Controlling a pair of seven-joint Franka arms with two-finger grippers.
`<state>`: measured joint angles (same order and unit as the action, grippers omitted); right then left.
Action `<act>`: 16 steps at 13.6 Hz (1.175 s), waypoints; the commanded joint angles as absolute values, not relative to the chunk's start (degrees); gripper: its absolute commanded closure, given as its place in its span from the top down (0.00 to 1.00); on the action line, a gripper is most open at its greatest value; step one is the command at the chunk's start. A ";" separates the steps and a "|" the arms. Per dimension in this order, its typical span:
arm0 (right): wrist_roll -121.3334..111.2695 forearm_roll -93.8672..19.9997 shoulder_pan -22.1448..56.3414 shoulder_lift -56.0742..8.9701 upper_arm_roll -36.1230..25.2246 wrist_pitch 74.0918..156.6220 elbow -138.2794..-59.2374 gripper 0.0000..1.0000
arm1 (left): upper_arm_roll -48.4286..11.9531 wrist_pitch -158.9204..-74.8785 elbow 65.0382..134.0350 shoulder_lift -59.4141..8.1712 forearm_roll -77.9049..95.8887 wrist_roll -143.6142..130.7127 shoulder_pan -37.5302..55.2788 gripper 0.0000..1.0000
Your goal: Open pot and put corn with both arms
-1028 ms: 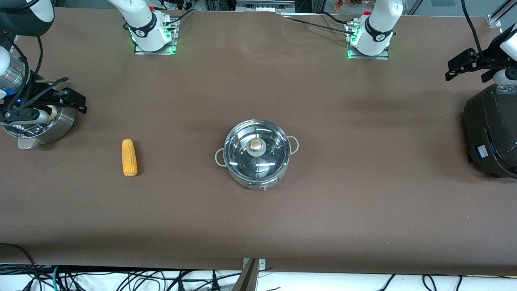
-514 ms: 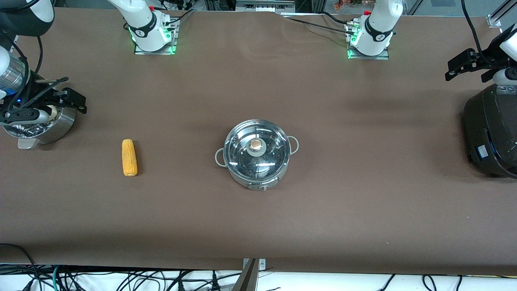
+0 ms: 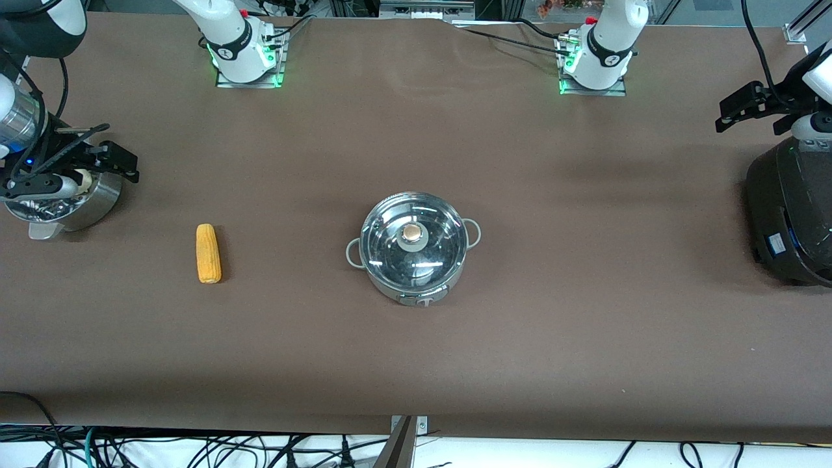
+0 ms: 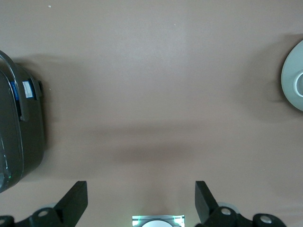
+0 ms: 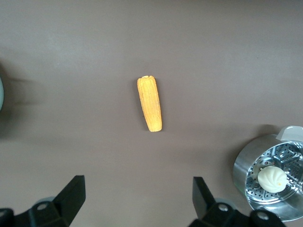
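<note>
We are holding our right gripper point(image 3: 114, 159) spread wide and empty, up over the steamer bowl point(image 3: 71, 201) at the right arm's end of the table; in the right wrist view both fingers point(image 5: 71, 196) are showing well apart with bare cloth between them. From there the corn point(image 3: 208, 253) is lying on the table, toward the middle from the bowl and nearer the front camera than it. Its long axis is running toward and away from that camera, roughly crosswise to the line joining the two fingertips, so we judge a straight descent should let the fingers close across its width. Our right arm is plainly the nearer one to it.

Our left gripper point(image 3: 741, 109) is also spread and empty, hanging over the black cooker point(image 3: 790, 208) at the left arm's end. The pot point(image 3: 414, 247) is sitting mid-table, lid point(image 3: 413, 242) on, knob point(image 3: 412, 231) centred, well apart from both grippers, the dial facing the front camera.

We are not seeing all of it: the left wrist view is catching only a sliver of the lid point(image 4: 294, 75), the cooker is cut off at the frame edge, and the right arm is covering part of the bowl.
</note>
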<state>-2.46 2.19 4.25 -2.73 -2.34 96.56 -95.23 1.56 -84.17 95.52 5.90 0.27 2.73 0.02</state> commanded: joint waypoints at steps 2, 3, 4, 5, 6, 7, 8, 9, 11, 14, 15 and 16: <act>-1.93 2.46 4.31 -3.16 -2.37 96.15 -93.96 1.00 | 1.23 -84.55 95.62 5.10 0.35 4.13 -0.88 1.00; -1.93 2.46 4.31 -3.16 -2.46 96.15 -93.96 1.00 | 1.23 -84.46 95.62 5.18 0.35 4.22 -1.49 1.00; -1.93 2.46 4.22 -3.16 -2.46 96.15 -93.96 1.00 | 1.23 -84.03 95.71 5.10 0.44 3.87 -1.67 1.00; -1.93 2.46 4.31 -3.16 -2.46 96.15 -93.96 1.00 | 1.23 -84.02 95.89 5.27 0.44 3.69 -1.67 1.00; -2.02 2.46 4.22 -3.16 -2.37 96.15 -93.96 1.00 | 1.23 -84.02 95.89 5.19 0.44 3.60 -1.67 1.00; -1.93 2.37 4.31 -3.16 -2.46 96.15 -93.96 1.00 | 1.23 -84.02 95.89 5.19 0.44 3.43 -1.67 1.00; -1.93 2.37 4.22 -3.16 -2.46 96.15 -93.96 1.00 | 1.23 -84.02 95.89 5.19 0.53 3.34 -1.67 1.00; -2.02 2.37 4.22 -3.16 -2.46 96.15 -93.96 1.00 | 1.14 -84.02 95.80 5.19 0.96 3.34 -1.58 1.00; -1.93 2.37 4.22 -3.16 -2.46 96.15 -93.96 1.00 | 0.62 -84.29 95.45 4.75 1.14 2.82 -0.71 0.99; -1.93 2.37 4.22 -3.16 -2.46 96.24 -93.96 1.00 | -7.35 -84.90 95.01 2.73 1.58 -8.92 -0.44 0.99; -1.93 2.37 4.22 -3.16 -2.46 96.24 -93.96 1.00 | -9.64 -86.29 94.92 1.85 2.37 -12.71 -0.18 0.99; -2.02 2.37 4.22 -3.16 -2.46 96.24 -93.96 1.00 | -10.80 -88.40 94.75 0.89 4.03 -16.40 0.61 0.99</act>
<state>-2.45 2.19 4.21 -2.73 -2.46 96.56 -95.16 -8.56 -85.95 95.60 2.94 1.70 -10.26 -0.37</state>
